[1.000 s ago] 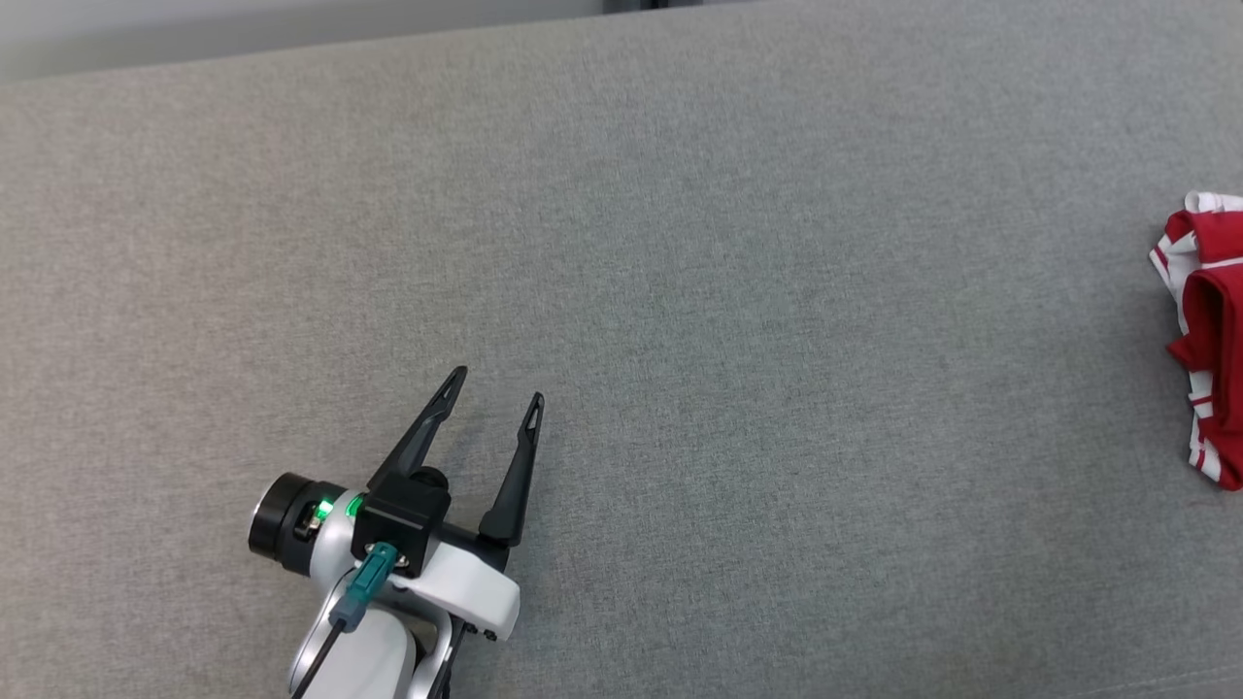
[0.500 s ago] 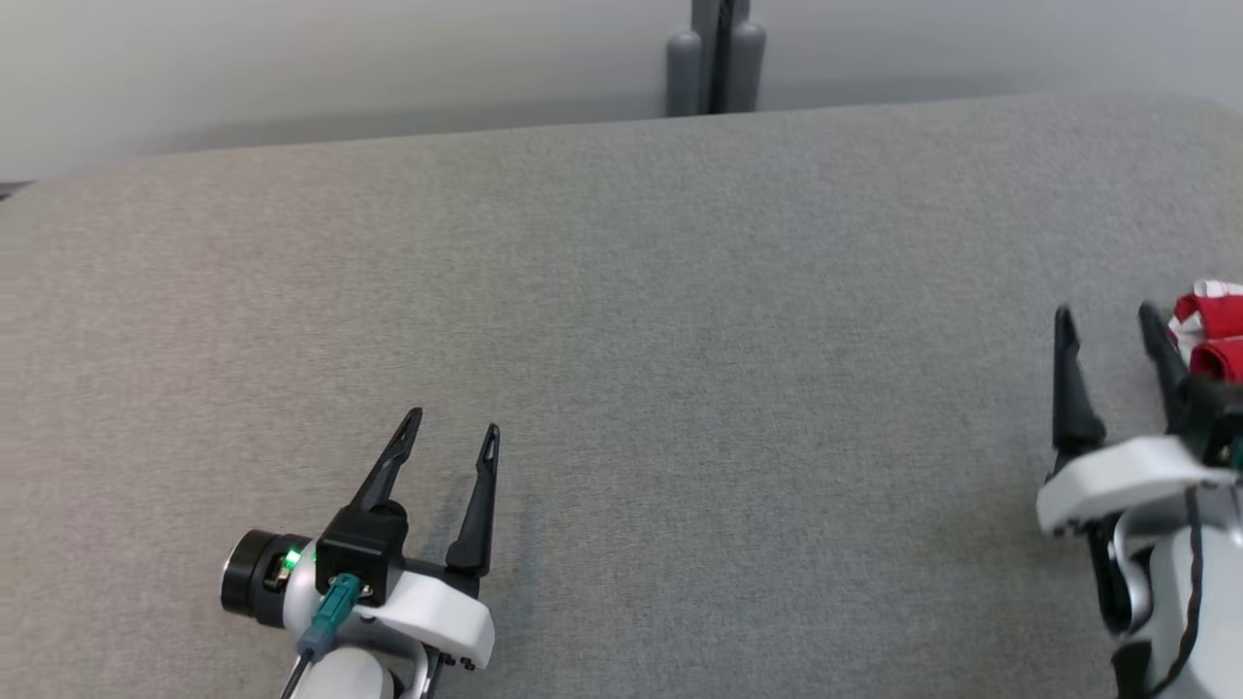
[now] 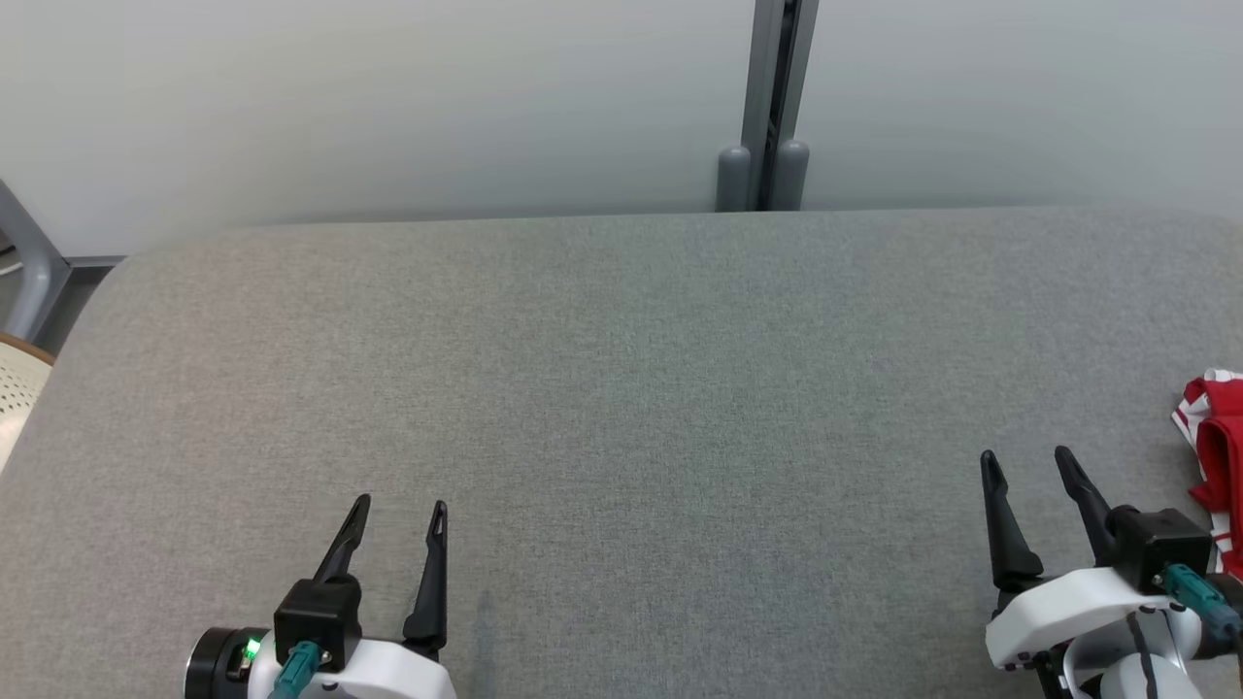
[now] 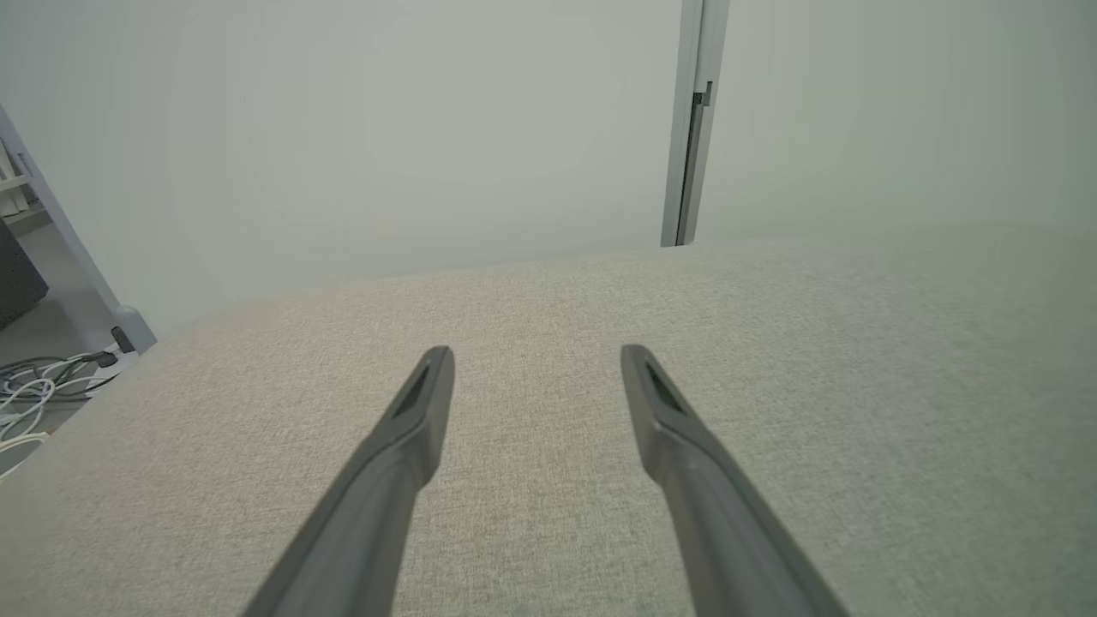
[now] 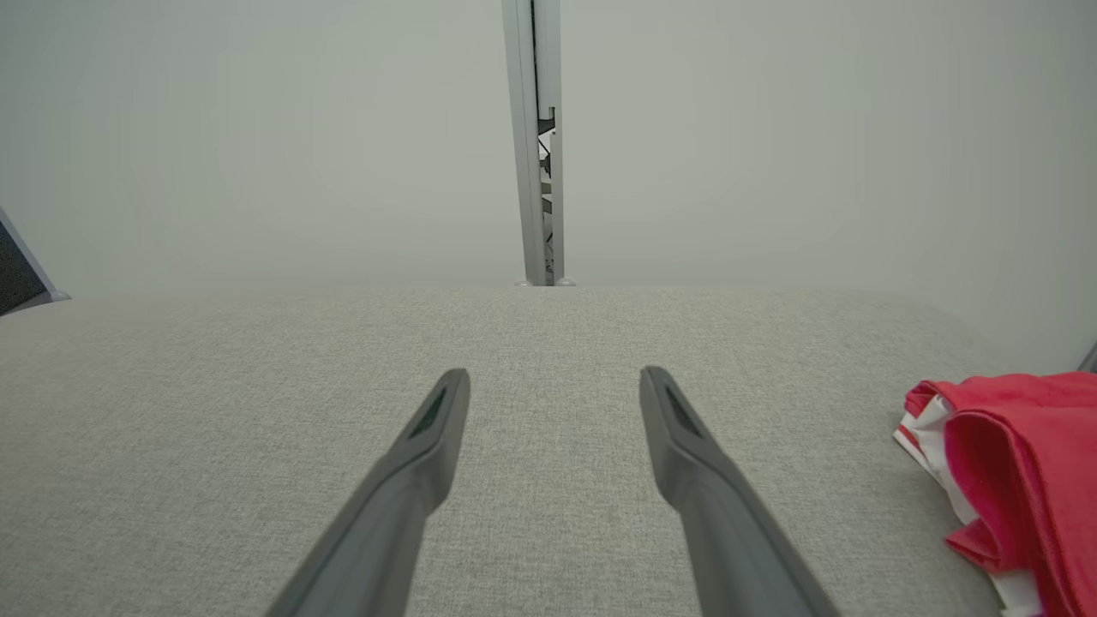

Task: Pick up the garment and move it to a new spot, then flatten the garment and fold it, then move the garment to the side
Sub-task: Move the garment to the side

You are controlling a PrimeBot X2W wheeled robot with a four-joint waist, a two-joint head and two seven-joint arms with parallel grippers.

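The garment is a red and white bundle lying at the right edge of the grey padded surface; it also lies to the right in the right wrist view, garment. My right gripper stands open at the lower right, a short way left of the garment, holding nothing. My left gripper is open and empty at the lower left. Each wrist view shows its own fingers spread over bare fabric: left gripper, right gripper.
A pale wall runs behind the surface with a grey vertical post at its middle. A grey frame leg and a perforated cream object sit past the left edge. Cables lie on the floor at the left.
The head camera has tilted up, so the wall and post now show. The right gripper has come into view at the lower right. Both grippers stay open.
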